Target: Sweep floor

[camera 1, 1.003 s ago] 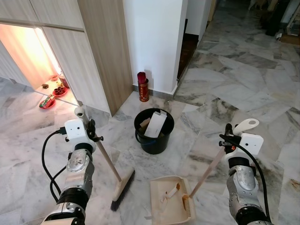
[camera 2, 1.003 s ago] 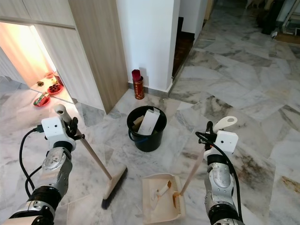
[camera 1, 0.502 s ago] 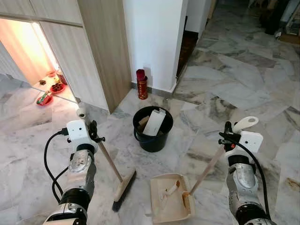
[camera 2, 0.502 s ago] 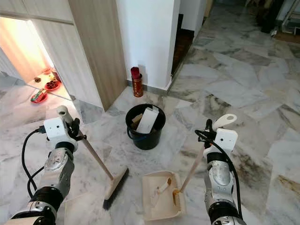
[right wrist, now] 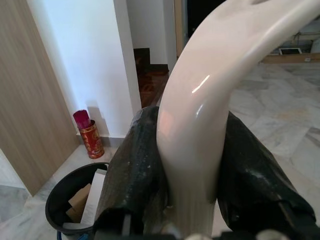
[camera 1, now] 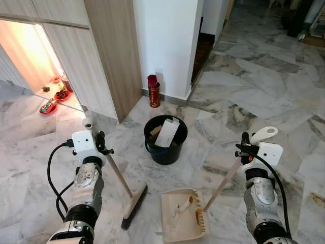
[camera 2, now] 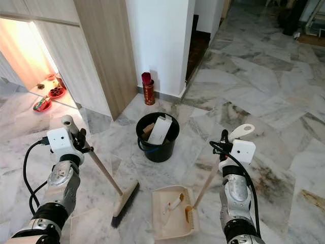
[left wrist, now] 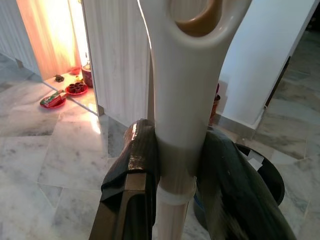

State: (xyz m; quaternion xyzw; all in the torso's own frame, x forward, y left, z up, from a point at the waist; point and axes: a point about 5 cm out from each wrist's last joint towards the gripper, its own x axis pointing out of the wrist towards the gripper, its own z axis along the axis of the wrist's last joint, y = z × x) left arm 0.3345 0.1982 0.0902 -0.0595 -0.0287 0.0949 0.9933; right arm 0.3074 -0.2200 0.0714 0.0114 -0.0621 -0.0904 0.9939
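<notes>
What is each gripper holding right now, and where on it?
The left gripper is shut on the broom, near the top of its handle. The right gripper is shut on the dustpan, at the top of its long handle.

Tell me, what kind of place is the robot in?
Probably a hallway in someone's home. The marble floor runs past wooden cupboards and a white wall, and a black bin full of rubbish stands by the broom and dustpan.
</notes>
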